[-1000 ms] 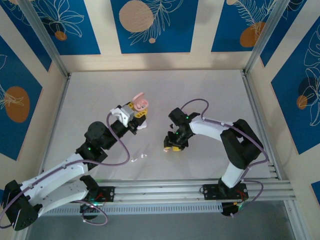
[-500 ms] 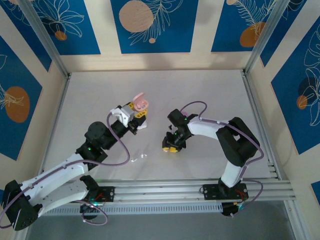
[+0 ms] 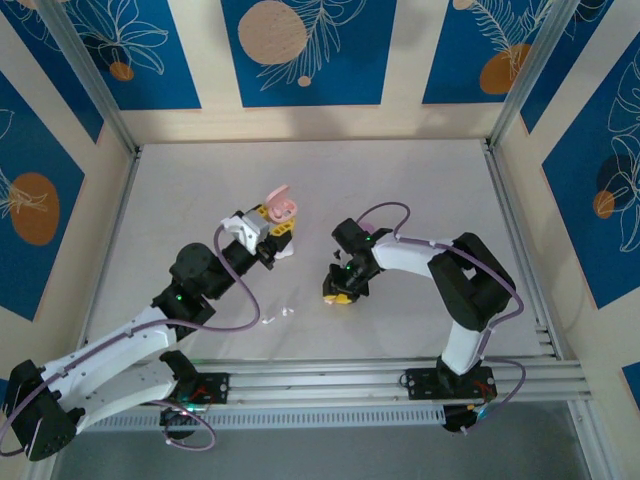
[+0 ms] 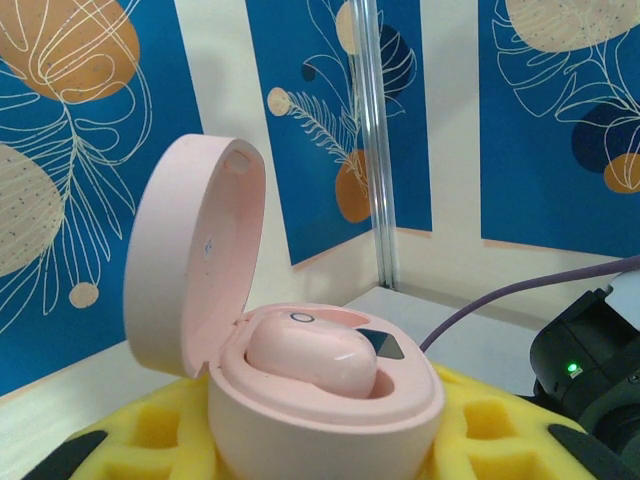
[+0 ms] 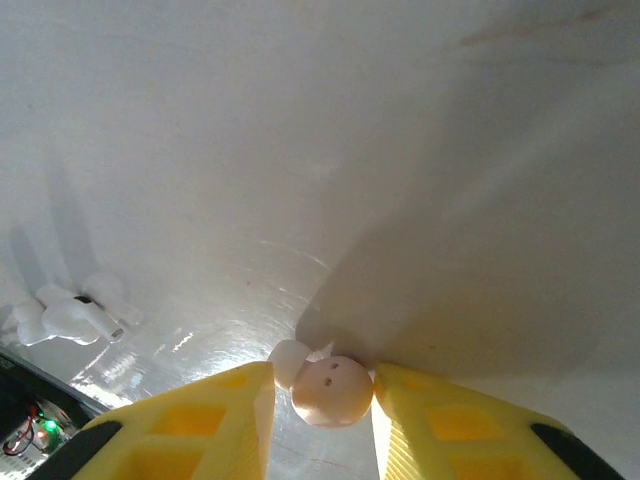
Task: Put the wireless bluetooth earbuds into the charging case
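A pink earbud point(image 5: 332, 392) lies on the white counter point(image 5: 400, 150) near the centre, with its own pale ear tip showing beside it. To lift it cleanly, the pinch should probably catch the pink bud, and its pale tip comes with it. The right gripper point(image 5: 322, 378) brackets it narrowly; it is not yet pinching it. Farther left, the left gripper point(image 3: 272, 225) clamps the open pink charging case point(image 4: 320, 410), a second pink bud point(image 4: 310, 360) seated inside

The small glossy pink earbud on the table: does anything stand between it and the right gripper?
Nothing visible does. The small glossy pink earbud lies between the right gripper's yellow foam fingers; its own pale ear tip shows beside it.
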You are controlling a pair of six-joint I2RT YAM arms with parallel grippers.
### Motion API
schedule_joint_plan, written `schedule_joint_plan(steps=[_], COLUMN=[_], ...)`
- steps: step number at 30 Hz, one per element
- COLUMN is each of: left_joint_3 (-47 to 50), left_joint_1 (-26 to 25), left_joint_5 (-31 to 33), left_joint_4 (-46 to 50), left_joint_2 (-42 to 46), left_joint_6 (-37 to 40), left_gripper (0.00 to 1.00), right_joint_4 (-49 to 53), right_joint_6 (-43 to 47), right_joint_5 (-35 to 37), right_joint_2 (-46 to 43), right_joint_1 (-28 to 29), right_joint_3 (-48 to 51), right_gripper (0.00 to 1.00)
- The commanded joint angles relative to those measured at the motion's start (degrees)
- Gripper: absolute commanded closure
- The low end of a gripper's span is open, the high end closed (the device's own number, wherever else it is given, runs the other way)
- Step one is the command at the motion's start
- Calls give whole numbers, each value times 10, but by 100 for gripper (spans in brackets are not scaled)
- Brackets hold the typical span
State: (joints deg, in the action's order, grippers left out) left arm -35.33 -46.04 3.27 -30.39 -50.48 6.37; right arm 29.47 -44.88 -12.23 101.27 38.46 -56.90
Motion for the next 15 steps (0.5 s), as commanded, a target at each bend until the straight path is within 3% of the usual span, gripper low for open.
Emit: schedule_joint_plan(steps=[1,15], left_joint_3=[-9,-10], left_joint_1=[-6,-6], left_joint_5=[-5,-8], left_joint_4=[-16,-19], left_joint_2=[-4,-10], left_joint_6=[-8,-10], left_gripper=[76,76], right_joint_4=[0,-4], right_joint_6=[13,23], right_joint_5=[-2,12], right_joint_2=[6,14], right_joint_1=[9,14], right_joint_3=[-16,-31], right_gripper=[69,71])
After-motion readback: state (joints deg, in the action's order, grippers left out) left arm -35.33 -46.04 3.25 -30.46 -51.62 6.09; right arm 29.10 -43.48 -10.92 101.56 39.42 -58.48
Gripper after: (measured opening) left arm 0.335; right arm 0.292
